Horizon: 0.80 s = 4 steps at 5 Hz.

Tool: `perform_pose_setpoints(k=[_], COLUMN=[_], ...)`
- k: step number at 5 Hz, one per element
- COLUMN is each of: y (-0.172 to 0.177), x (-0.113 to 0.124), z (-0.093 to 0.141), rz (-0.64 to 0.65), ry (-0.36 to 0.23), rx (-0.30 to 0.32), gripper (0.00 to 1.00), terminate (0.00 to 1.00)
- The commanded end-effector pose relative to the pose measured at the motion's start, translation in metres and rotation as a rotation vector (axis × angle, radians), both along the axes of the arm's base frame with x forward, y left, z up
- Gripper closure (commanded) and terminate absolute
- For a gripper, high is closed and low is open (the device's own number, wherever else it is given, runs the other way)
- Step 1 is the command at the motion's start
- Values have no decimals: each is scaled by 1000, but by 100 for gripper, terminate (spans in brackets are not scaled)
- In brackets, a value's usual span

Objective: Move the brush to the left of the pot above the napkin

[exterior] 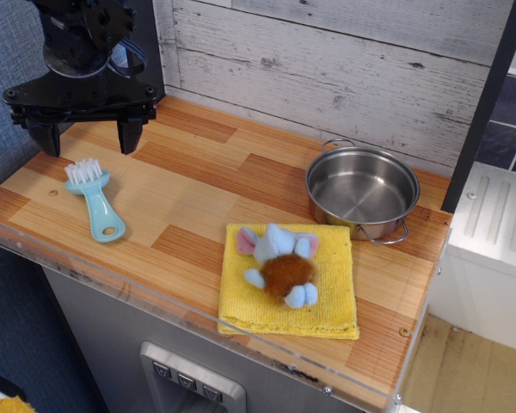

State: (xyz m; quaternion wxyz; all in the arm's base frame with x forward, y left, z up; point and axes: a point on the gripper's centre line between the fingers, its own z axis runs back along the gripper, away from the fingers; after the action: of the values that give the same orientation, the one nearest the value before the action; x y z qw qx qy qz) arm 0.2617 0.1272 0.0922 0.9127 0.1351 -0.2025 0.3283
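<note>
The light-blue brush (96, 202) lies flat on the wooden counter at the left, white bristles toward the back, handle hole toward the front. My gripper (88, 139) hangs just behind and above the bristles, open wide and empty. The shiny steel pot (362, 188) stands at the back right, empty. The yellow napkin (327, 292) lies in front of the pot.
A blue, pink and brown plush toy (282, 263) lies on the napkin. A wooden plank wall (344, 60) runs behind the counter. A clear plastic lip (155, 297) edges the counter's front. A white appliance (499, 224) stands to the right.
</note>
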Motion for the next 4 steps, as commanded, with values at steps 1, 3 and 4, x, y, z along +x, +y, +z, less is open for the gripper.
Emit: perform_pose_setpoints(k=[1, 3, 4], y=[0, 10, 16], x=[0, -1, 1], z=[0, -29, -40], rz=[0, 54, 66], ry=[0, 4, 16], rx=[0, -52, -66], gripper=[0, 0, 0], terminate=[0, 0, 0])
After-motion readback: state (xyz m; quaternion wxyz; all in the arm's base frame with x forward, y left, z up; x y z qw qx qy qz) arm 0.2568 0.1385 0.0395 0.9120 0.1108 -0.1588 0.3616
